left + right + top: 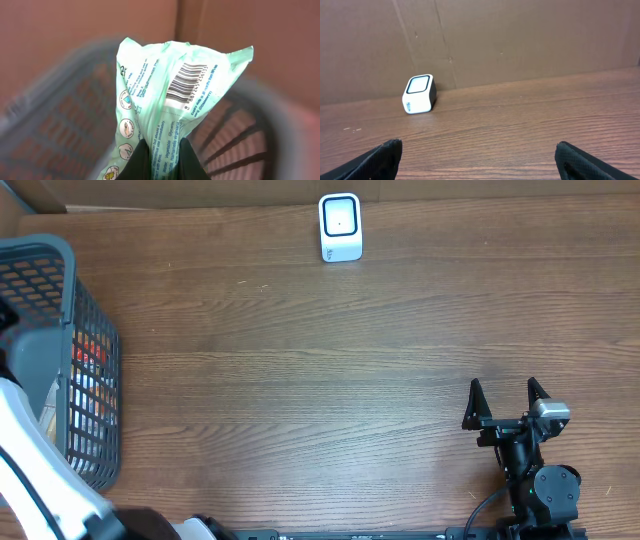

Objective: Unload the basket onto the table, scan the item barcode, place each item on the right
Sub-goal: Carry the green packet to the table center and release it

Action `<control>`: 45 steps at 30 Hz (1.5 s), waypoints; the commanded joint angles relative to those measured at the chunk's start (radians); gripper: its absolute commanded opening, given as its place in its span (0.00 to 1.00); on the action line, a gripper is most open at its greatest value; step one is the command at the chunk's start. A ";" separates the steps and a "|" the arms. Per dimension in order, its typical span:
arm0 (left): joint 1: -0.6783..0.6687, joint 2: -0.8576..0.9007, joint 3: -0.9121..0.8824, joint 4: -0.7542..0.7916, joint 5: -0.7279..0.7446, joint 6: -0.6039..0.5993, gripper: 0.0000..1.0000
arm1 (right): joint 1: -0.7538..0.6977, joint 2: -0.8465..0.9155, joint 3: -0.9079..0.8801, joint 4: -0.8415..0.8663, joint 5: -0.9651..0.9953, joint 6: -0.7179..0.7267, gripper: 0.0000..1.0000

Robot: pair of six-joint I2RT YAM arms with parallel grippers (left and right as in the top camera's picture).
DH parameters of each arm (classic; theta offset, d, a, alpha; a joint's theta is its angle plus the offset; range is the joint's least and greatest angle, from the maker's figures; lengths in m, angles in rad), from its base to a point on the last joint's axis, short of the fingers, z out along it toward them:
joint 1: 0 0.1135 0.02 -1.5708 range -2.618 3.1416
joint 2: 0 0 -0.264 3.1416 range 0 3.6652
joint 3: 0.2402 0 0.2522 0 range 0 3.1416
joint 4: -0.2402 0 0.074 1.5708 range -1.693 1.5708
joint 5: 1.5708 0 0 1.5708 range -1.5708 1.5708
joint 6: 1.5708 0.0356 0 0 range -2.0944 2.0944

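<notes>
i hold the pale green plastic pack (165,95) clamped in the left gripper (162,152); right gripper (503,386) apart; white cube scanner (340,227) not yet reached.

A: How's the item looking?
B: Pale green crinkly pack (150,100) with printed text and round icons, standing upright, its lower end being pinched between the left fingers (134,165), hanging over the grey basket (45,115).
A: Barcode?
B: Black barcode (187,82) sitting near the top, tilting, facing the wrist camera.
A: Scanner?
B: White scanner (340,227) with a dark-rimmed window, sitting at the far edge of the bench (300,380), well apart from the basket.
</notes>
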 commanded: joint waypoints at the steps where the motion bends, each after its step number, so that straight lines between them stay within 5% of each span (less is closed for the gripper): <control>1: -0.083 -0.113 0.070 0.012 0.051 -0.038 0.04 | 0.001 -0.010 -0.011 0.005 0.003 -0.004 1.00; 10: -0.512 -0.220 0.074 -0.084 0.060 -0.039 0.04 | 0.001 -0.010 -0.011 0.005 0.003 -0.004 1.00; 22: -0.966 -0.067 0.055 -0.273 -0.088 -0.063 0.04 | 0.001 -0.010 -0.011 0.005 0.003 -0.004 1.00; 45: -1.292 0.636 0.052 -0.409 0.094 -0.249 0.04 | 0.001 -0.010 -0.011 0.005 0.003 -0.004 1.00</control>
